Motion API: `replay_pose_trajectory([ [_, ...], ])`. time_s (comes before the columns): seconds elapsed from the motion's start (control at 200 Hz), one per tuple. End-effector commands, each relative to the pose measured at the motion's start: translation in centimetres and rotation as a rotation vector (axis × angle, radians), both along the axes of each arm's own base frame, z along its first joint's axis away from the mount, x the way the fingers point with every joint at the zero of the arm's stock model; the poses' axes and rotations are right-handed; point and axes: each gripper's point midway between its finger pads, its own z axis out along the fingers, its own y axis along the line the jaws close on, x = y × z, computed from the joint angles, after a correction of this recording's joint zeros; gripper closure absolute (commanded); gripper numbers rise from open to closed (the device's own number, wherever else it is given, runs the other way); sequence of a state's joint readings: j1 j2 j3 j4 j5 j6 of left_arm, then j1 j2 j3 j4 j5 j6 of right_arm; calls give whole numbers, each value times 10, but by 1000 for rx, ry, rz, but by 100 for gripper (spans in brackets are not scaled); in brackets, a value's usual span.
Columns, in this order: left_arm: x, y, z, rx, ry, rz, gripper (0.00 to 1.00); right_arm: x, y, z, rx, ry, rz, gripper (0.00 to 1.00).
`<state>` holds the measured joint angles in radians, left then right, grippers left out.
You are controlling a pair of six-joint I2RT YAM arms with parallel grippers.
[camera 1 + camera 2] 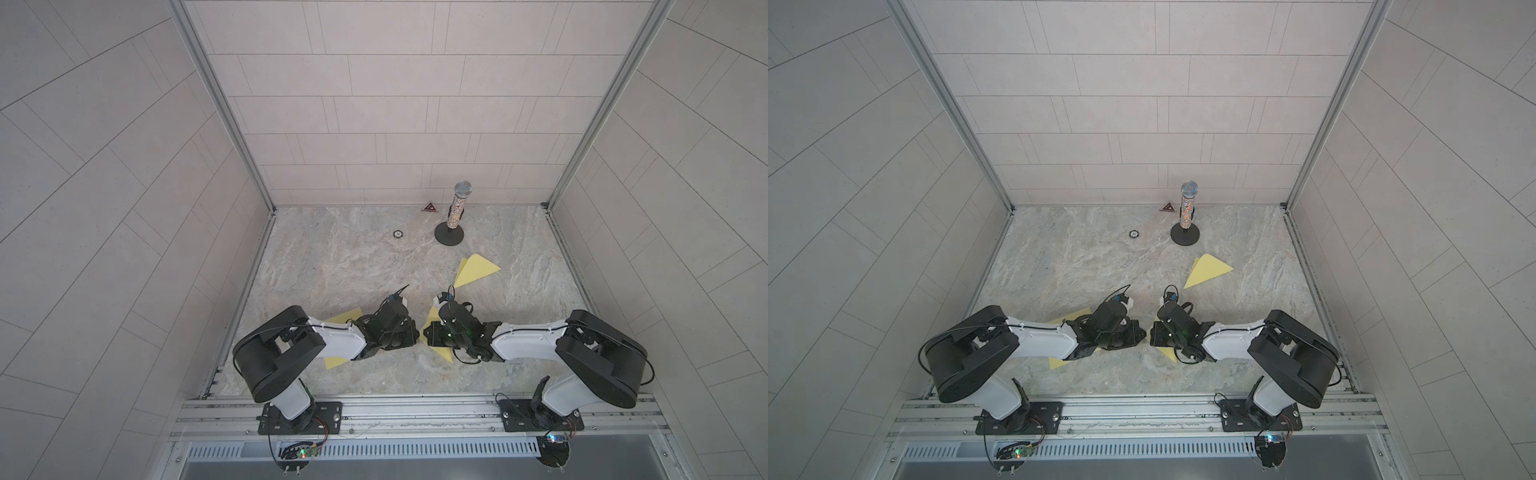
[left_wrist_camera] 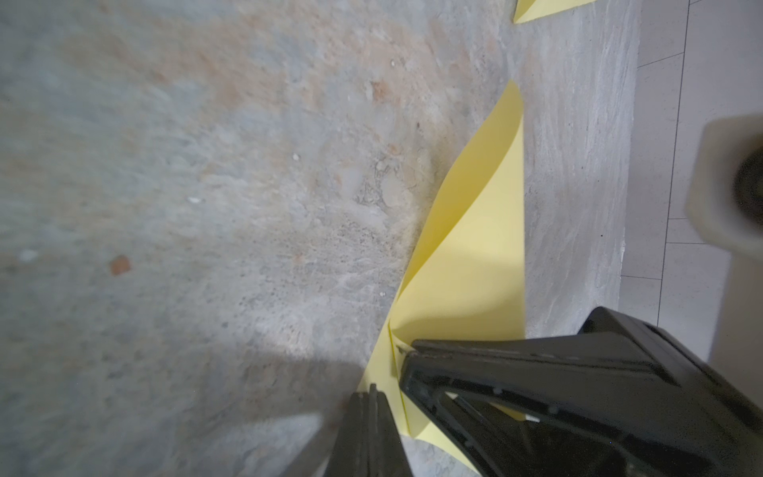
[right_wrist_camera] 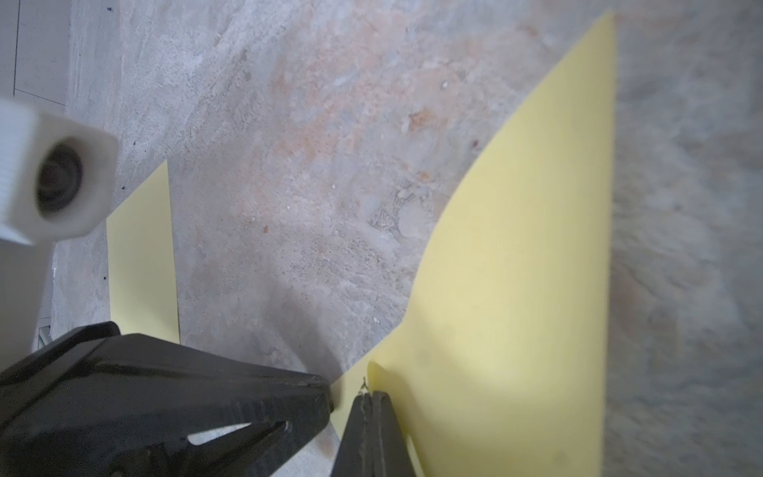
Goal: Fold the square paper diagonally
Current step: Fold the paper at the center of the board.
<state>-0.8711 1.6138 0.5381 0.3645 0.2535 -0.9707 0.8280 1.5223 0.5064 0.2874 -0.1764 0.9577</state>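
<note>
The yellow square paper lies near the table's front middle, doubled over loosely. Its upper flap bulges up along a rounded bend. In both top views only slivers of the paper show from under the right wrist. My left gripper is shut, and its tip rests at the paper's edge. My right gripper is shut too, and its tip presses at the end of the bend. The two grippers stand tip to tip. Neither has paper between its fingers.
Another flat yellow sheet lies under my left forearm. A yellow sheet folded into a triangle lies at the back right. Behind it a glittery microphone stands on a black round base. Near the back wall are a small dark triangle and a small ring.
</note>
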Motion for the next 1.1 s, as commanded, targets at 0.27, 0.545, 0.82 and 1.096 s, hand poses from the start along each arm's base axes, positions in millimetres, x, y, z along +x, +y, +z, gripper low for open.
replay_pose_trajectory([
  [0.27,-19,35,-40,170,94,21,100,9,-1,2,-11,-4,-16,100],
  [0.545,-19,35,-40,171,94,22,100,5,1,2,11,7,-4,100],
  [0.82,-19,34,-40,170,95,20,100,4,0,3,12,8,-2,100],
  [1.096,-18,35,-40,172,93,25,100,3,-1,-1,6,17,-7,100],
])
